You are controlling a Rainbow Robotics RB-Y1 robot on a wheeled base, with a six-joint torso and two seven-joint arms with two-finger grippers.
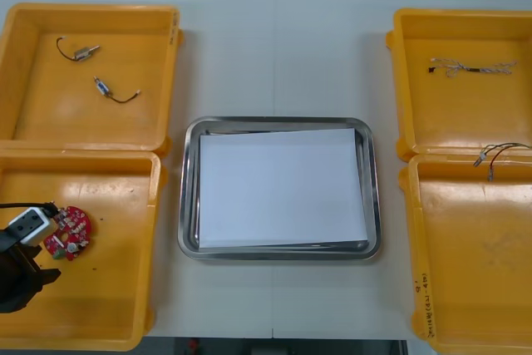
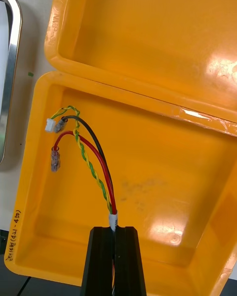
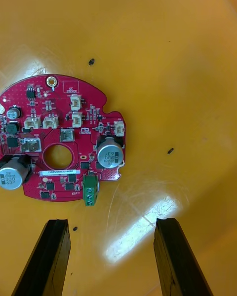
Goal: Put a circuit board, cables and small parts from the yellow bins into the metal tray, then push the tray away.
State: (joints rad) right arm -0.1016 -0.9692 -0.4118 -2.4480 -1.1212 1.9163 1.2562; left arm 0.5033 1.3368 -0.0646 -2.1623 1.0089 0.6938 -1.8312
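a: bins and tray, count?
b: four yellow bins (image 1: 170, 64), two on each side of the metal tray (image 1: 189, 189). one tray, white inside.

a: contents?
b: one round red circuit board (image 3: 64, 138), in the near bin left of the tray. two small metal parts (image 1: 86, 52), each with a thin dark wire, in the far bin left of the tray. one pale twisted cable (image 1: 470, 66), in the far bin right of the tray. one cable bundle (image 2: 111, 197) of red, black and twisted yellow-green strands, at the near bin right of the tray.

a: claws?
b: left gripper (image 3: 111, 222): released, fingers spread, with the board just beyond the tips and apart from them. right gripper (image 2: 114, 229): clenched on the cable bundle.

a: unclear items?
b: three dark specks (image 3: 170, 151) around the board, kind unreadable. the bundle's gripped end is hidden between the fingers. cannot tell whether its loose ends rest on the bin floor.
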